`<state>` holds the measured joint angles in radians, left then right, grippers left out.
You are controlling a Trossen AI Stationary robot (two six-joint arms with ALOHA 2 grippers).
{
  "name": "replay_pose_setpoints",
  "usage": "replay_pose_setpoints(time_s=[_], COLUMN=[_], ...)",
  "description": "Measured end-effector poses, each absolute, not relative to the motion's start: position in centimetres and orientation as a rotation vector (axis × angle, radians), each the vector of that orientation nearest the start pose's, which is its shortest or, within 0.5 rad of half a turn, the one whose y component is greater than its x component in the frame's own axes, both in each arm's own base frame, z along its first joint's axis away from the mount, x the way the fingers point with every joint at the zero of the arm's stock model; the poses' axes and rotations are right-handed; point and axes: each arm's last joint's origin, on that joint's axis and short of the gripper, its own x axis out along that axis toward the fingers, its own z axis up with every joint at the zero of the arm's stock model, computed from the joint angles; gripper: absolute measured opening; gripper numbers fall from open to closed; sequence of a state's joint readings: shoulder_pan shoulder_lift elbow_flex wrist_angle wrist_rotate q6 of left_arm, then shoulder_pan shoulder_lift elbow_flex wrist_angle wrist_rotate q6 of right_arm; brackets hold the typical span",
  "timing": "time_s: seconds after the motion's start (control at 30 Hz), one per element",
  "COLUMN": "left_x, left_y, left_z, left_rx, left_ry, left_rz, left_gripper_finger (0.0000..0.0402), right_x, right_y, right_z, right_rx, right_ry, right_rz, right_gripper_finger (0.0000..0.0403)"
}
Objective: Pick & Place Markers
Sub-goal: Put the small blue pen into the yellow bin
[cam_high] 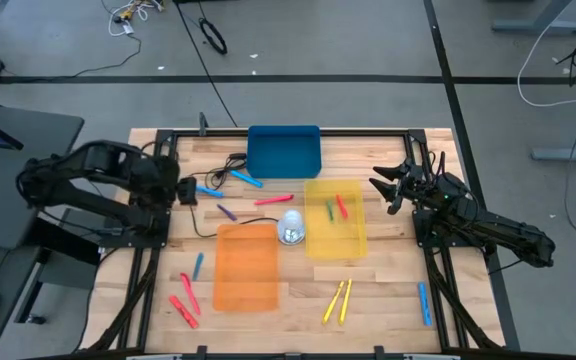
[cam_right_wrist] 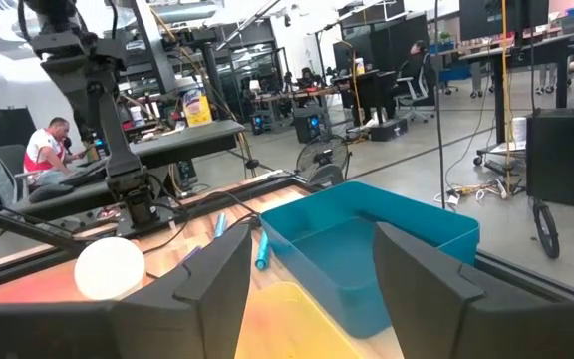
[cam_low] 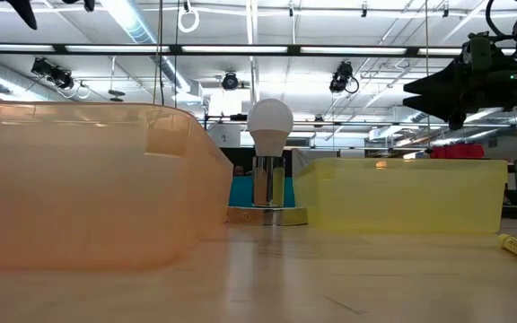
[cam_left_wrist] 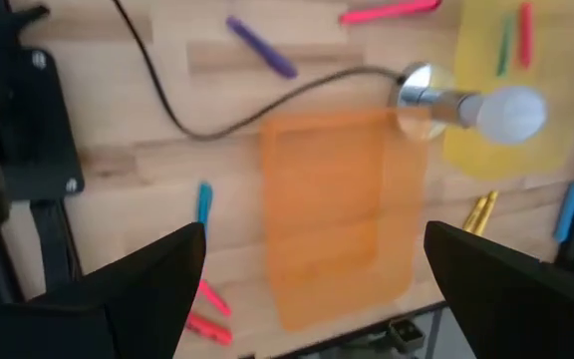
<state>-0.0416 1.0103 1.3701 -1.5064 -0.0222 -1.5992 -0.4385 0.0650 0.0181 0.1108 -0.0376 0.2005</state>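
Observation:
Markers lie scattered flat on the wooden table. Two light blue ones (cam_high: 208, 188) (cam_high: 248, 180), a purple one (cam_high: 226, 212) and a pink-red one (cam_high: 273, 200) lie near the blue tray. A green one (cam_high: 330, 211) and a red one (cam_high: 342, 207) lie in the yellow tray (cam_high: 353, 243). A blue one (cam_high: 198, 265), two red ones (cam_high: 184, 303), two yellow ones (cam_high: 339, 301) and another blue one (cam_high: 424, 303) lie toward the near edge. My left gripper (cam_high: 186, 191) (cam_left_wrist: 307, 289) is open above the table's left side. My right gripper (cam_high: 383, 188) (cam_right_wrist: 312, 289) is open, raised at the right side and facing the blue tray (cam_right_wrist: 367, 249).
An orange tray (cam_high: 246, 265) sits in the near middle and a blue tray (cam_high: 284, 150) at the far edge. A light bulb on a metal base (cam_high: 291, 228) stands between the orange and yellow trays, its black cable (cam_left_wrist: 237, 115) running left. People sit in the room beyond.

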Motion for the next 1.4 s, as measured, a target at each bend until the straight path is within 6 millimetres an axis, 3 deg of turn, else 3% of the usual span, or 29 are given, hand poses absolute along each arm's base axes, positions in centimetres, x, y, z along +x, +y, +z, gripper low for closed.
replay_pose_setpoints(time_s=[0.43, 1.03, 1.4], left_x=[14.7, 16.6, 17.4], left_y=[-2.6, -7.5, -8.6], left_z=[36.9, 34.8, 34.0], left_rx=[-1.370, -1.239, -1.210], left_ry=[1.054, 1.249, 1.334], left_rz=[0.957, 1.007, 1.020], left_gripper_finger=[0.0383, 0.0383, 0.0383], right_x=[9.2, 9.2, 9.2], right_y=[-4.2, -4.2, -4.2], right_z=[17.5, 17.5, 17.5], right_rx=[0.182, 0.183, 0.183], right_ry=[-0.103, -0.103, -0.102], right_rz=[-0.393, -0.393, -0.393], right_gripper_finger=[0.0210, 0.0210, 0.0210])
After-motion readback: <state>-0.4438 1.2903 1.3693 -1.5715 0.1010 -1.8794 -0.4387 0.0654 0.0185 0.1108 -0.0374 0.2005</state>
